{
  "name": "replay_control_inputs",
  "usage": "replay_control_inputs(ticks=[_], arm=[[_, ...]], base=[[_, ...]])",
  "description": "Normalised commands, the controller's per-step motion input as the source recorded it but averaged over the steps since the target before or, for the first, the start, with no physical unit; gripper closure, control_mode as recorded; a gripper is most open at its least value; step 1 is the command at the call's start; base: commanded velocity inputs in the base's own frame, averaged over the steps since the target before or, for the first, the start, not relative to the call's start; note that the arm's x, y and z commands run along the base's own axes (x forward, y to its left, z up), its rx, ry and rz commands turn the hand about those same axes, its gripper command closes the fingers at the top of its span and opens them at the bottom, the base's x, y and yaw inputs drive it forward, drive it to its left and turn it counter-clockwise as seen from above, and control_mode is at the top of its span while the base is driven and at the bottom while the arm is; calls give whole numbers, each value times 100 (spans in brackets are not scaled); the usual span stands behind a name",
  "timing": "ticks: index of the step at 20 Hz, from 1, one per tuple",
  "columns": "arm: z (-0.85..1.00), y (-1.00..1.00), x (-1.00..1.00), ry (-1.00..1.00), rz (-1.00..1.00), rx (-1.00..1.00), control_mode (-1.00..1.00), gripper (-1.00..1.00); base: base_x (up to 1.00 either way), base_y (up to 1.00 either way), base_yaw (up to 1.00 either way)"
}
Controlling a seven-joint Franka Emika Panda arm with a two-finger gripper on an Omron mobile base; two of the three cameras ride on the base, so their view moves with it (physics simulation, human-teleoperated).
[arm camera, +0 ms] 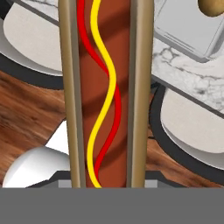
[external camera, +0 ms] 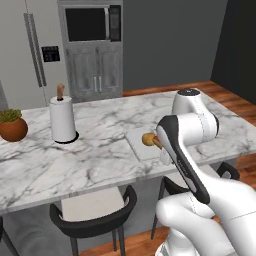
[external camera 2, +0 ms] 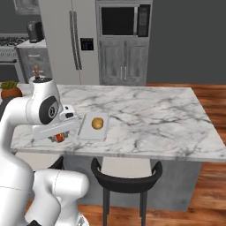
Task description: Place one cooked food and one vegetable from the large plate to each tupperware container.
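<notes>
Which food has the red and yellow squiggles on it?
The hot dog held in the gripper, close up in the hand view. The other food, a round brown potato, is plain and sits in the tupperware container.

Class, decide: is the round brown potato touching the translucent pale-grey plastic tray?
Touching. The right base view shows the round brown potato resting inside the translucent pale-grey plastic tray, no gap beneath.

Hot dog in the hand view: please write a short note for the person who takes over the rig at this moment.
Tool: shut on the hot dog, at the front edge of the marble counter, just left of the tupperware container.
Things: the container lies on the counter with a potato in it.
Done: the vegetable is in this container.
Left: set the hot dog beside the potato.
</notes>
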Motion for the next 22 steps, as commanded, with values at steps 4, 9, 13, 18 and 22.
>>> replay_control_inputs(ticks=[4,9,13,18,22], arm=[[0,0,0,0,0,0,100,100],[0,2,23,0,0,0,-100,100],[0,21,46,1,-6,0,-100,100],[0,19,57,10,-34,0,-100,100],[0,0,68,19,-43,4,-100,100]], base=[[10,1,0],[3,0,0],[0,0,0],[0,0,0],[0,0,0]])
